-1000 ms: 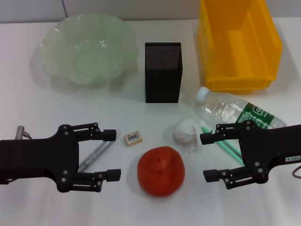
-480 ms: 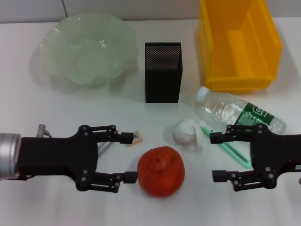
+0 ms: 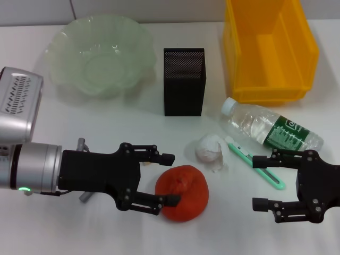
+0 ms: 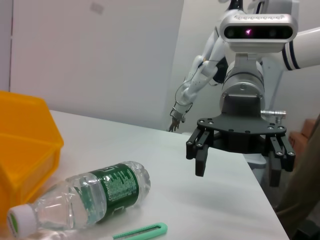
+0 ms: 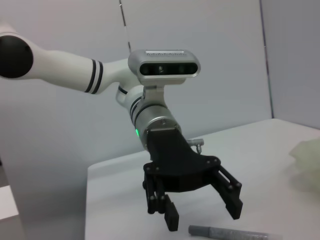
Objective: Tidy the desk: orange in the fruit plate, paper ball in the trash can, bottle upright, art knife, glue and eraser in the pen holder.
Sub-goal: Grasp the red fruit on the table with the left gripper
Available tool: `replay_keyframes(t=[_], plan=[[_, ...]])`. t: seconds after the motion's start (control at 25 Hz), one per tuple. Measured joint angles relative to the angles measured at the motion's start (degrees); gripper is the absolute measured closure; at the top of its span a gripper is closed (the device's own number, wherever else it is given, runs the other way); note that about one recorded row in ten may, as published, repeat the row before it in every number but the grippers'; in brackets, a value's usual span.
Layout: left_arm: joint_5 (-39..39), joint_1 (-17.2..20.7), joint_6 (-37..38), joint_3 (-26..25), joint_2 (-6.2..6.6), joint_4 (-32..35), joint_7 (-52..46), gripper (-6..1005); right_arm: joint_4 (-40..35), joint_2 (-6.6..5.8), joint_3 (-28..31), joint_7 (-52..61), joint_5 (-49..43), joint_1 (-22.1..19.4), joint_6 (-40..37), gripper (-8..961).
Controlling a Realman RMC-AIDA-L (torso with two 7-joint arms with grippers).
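Orange [image 3: 182,192]: sits low in the middle of the head view, on the desk [image 3: 42,122], straight ahead of the left gripper [image 3: 171,179].
Left gripper: jaws spread wide — one fingertip is above the fruit's left side, the other touches or nearly touches its lower left skin. It is not squeezing yet.
Nearer arm: the left one, by far. The right gripper [image 3: 257,180] hangs at the lower right with jaws spread, holding nothing.
Fruit plate [image 3: 66,40]: upper left of the frame, well apart from the orange.
Axis: the orange is round, so no side is better — the jaws only need to close around its middle.
Change: one second ago the left gripper was at the lower left, well short of the fruit; it has slid right up to it. The right gripper has backed off a little to the right, and the art knife [image 3: 256,164] now shows almost in full.
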Motion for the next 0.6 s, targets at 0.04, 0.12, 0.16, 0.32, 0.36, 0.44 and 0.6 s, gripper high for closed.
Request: replay_keyframes(t=[0.04, 0.12, 0.16, 0.32, 0.36, 0.44, 0.6], plan=[[0.0, 0.0, -0.1, 0.1, 0.0, 0.0, 0.0, 191, 0.4, 0.0, 0.3, -0.3, 0.1, -0.1, 0.0, 166], [-0.1, -0.2, -0.3, 0.7, -0.01, 0.0, 0.0, 191, 2.2, -0.01, 1.7, -1.9, 0.2, -0.2, -0.1, 165], [-0.1, -0.2, -0.3, 0.7, -0.01, 0.0, 0.0, 192, 2.2, -0.01, 1.7, -1.9, 0.2, -0.2, -0.1, 165], [-0.2, -0.4, -1.8, 1.7, -0.2, -0.2, 0.1, 192, 5.3, -0.15, 4.3, -4.7, 0.0, -0.2, 0.2, 165], [-0.2, -0.6, -2.3, 2.0, -0.23, -0.4, -0.1, 193, 5.3, -0.15, 4.3, -4.7, 0.0, -0.2, 0.2, 165], [-0.2, -1.0, -3.0, 2.2, -0.24, -0.9, -0.3, 193, 5.6, -0.17, 4.4, -5.1, -0.1, -0.3, 0.3, 165], [-0.5, -2.0, -5.5, 2.7, -0.29, -2.7, -0.3, 194, 5.7, -0.19, 4.5, -5.2, -0.1, -0.6, 0.0, 164]])
